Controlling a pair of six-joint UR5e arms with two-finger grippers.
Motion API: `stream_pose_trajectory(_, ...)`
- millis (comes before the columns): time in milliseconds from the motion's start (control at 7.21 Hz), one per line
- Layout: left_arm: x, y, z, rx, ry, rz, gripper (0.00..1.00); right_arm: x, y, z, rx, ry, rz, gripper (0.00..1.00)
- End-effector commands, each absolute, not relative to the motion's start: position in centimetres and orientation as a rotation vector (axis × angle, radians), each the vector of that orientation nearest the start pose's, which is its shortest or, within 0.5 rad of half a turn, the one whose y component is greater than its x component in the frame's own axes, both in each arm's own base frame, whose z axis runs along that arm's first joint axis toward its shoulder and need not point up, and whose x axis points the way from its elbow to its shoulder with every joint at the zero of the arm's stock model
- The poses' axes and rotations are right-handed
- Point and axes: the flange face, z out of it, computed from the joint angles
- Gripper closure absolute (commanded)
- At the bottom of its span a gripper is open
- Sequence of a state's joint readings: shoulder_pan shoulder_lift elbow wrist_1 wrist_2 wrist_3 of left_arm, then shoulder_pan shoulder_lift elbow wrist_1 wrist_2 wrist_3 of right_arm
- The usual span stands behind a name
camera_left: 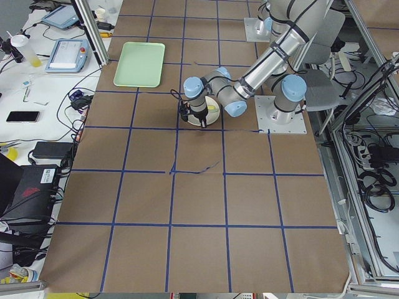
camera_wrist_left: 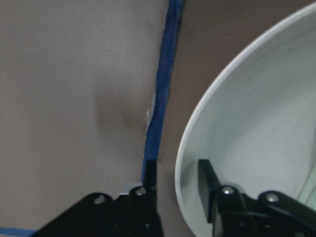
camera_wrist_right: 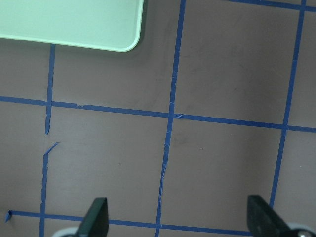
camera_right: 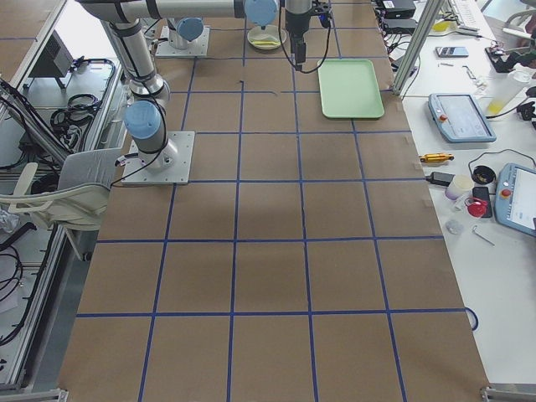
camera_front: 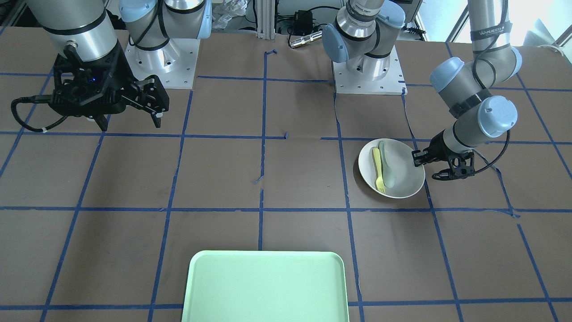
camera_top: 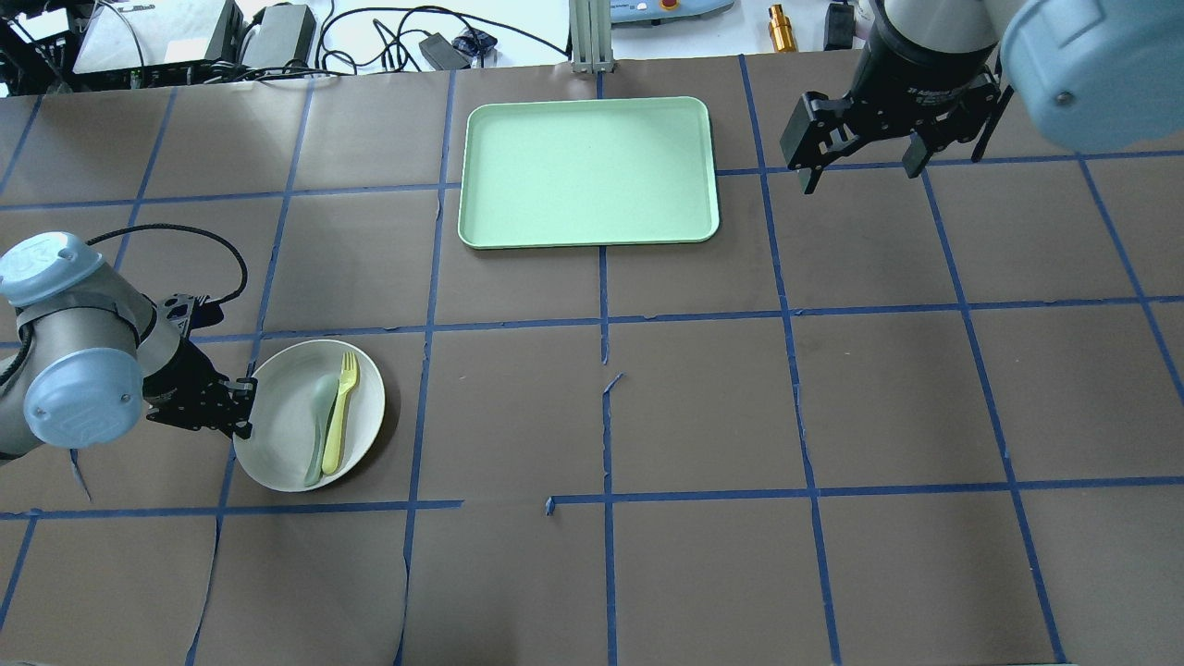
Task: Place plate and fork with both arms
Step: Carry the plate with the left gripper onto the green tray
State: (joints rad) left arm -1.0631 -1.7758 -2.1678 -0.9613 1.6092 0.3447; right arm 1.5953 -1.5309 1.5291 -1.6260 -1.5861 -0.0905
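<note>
The off-white plate [camera_top: 287, 444] lies on the table at my left, with the yellow fork [camera_top: 339, 412] and a grey-green spoon [camera_top: 319, 427] side by side in it. It also shows in the front view [camera_front: 404, 179], fork [camera_front: 378, 167] included. My left gripper [camera_top: 245, 407] is low at the plate's near-left edge. In the left wrist view the gripper [camera_wrist_left: 177, 180] is nearly closed and straddles the plate's rim [camera_wrist_left: 197, 128], one finger inside and one outside, with small gaps. My right gripper [camera_top: 860, 174] is open and empty, held high beside the tray.
A mint-green rectangular tray [camera_top: 592, 171] lies at the far middle of the table; its corner shows in the right wrist view [camera_wrist_right: 74, 24]. Blue tape lines cross the brown table cover. Cables and gear lie beyond the far edge.
</note>
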Motion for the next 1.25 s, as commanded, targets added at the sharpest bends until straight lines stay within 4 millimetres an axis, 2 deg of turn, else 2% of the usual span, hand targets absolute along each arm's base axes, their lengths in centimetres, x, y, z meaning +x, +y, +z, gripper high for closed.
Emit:
stream_pose_trajectory(0, 10.1, -45.5, 18.8, -0.252, 3.192, 0.254, 1.0, 14.4, -51.1, 49.4, -0.181, 3.152, -0.089, 0.0)
stream_pose_trajectory(139, 10.0, -47.6, 20.2, -0.272, 3.291, 0.152, 1.0, 14.4, -51.1, 49.4, -0.181, 3.152, -0.089, 0.0)
stream_pose_trajectory(277, 9.4, -48.8, 21.2, -0.287, 3.367, 0.201, 1.0, 14.4, -51.1, 49.4, -0.181, 3.152, -0.089, 0.0)
stream_pose_trajectory(416, 8.9, -50.3, 22.2, -0.312, 3.458, 0.155, 1.0, 14.4, -51.1, 49.4, -0.181, 3.152, -0.089, 0.0)
stream_pose_trajectory(555, 8.8, -52.1, 22.4, -0.328, 3.524, 0.09, 1.0, 14.4, -51.1, 49.4, -0.181, 3.152, -0.086, 0.0)
stream_pose_trajectory(693, 7.4, -54.7, 22.6, -0.261, 3.551, 0.069, 1.0, 14.4, -51.1, 49.4, -0.181, 3.152, -0.089, 0.0)
stream_pose_trajectory(832, 4.6, -58.2, 23.5, -0.184, 3.549, 0.076, 1.0, 14.4, -51.1, 49.4, -0.181, 3.152, -0.086, 0.0)
stream_pose_trajectory(971, 0.6, -61.7, 24.7, -0.128, 3.533, 0.049, 1.0, 14.4, -51.1, 49.3, -0.181, 3.152, -0.084, 0.0)
stream_pose_trajectory(1109, -2.7, -65.0, 24.7, -0.104, 3.528, 0.038, 1.0, 14.4, -51.1, 49.3, -0.181, 3.152, -0.084, 0.0)
